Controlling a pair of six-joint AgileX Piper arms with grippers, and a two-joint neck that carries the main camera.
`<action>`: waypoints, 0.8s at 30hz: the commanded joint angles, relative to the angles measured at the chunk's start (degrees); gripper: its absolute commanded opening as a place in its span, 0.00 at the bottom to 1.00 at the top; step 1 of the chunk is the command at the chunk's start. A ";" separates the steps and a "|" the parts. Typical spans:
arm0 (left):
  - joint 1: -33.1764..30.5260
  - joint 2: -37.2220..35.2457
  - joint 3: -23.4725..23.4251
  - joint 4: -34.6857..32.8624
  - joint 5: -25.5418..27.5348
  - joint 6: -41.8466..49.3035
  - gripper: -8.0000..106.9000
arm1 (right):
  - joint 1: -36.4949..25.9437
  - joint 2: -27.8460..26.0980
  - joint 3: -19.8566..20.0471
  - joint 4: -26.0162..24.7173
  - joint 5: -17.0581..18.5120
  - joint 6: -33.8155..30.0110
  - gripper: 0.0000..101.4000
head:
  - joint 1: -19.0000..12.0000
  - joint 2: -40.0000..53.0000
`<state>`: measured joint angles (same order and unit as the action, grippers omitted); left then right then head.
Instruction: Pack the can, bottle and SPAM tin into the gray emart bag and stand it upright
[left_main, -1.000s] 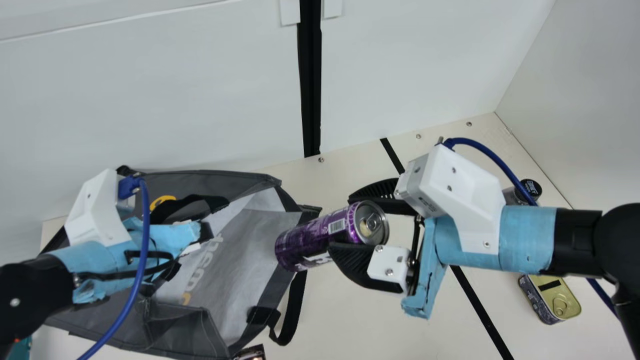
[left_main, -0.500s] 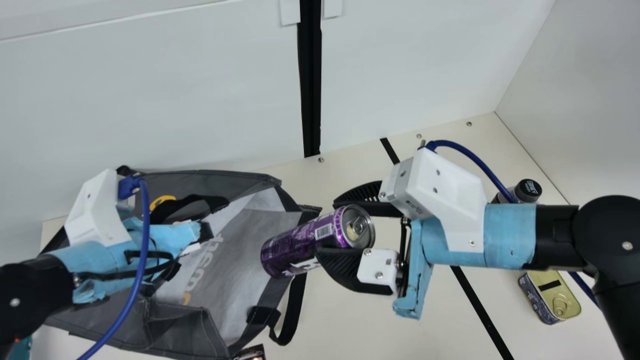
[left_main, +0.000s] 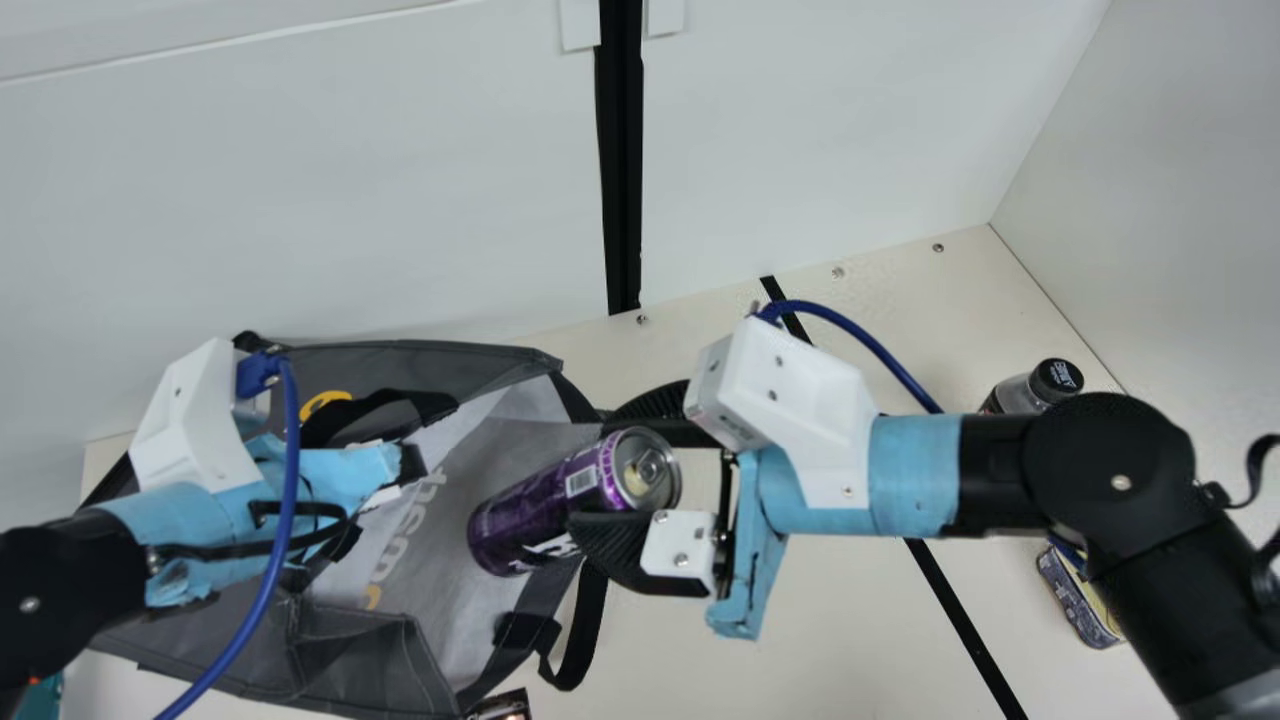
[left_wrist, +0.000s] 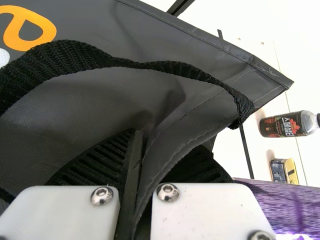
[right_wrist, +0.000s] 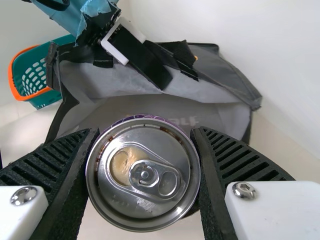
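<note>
Right pincer (left_main: 592, 468) clamped round its lidded end, the purple can (left_main: 530, 512) is aimed base-first into the gray emart bag (left_main: 340, 660), pinched by the left pincer (left_wrist: 167, 139).

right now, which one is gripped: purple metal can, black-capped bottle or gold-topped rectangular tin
The purple metal can, held in the black-fingered right gripper; the bottle and the tin both rest on the cream table.
</note>
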<state>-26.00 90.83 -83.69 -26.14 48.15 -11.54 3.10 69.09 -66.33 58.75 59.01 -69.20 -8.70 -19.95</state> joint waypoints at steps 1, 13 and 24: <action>0.00 0.00 0.00 0.00 0.00 0.00 0.00 | 1.72 0.64 0.23 0.23 -1.91 -0.25 0.00 | -1.30 -0.05; 0.00 0.00 0.00 0.00 0.00 0.00 0.00 | 8.03 6.68 2.89 4.88 -10.41 -5.14 0.00 | -1.30 -0.05; 0.00 0.00 0.00 0.00 0.00 0.00 0.00 | 13.07 13.30 4.84 13.23 -16.67 -11.93 0.00 | -1.30 -0.05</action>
<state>-26.00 90.83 -83.69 -26.14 48.15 -11.54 15.73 81.69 -61.53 71.05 42.56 -80.36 -8.70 -19.95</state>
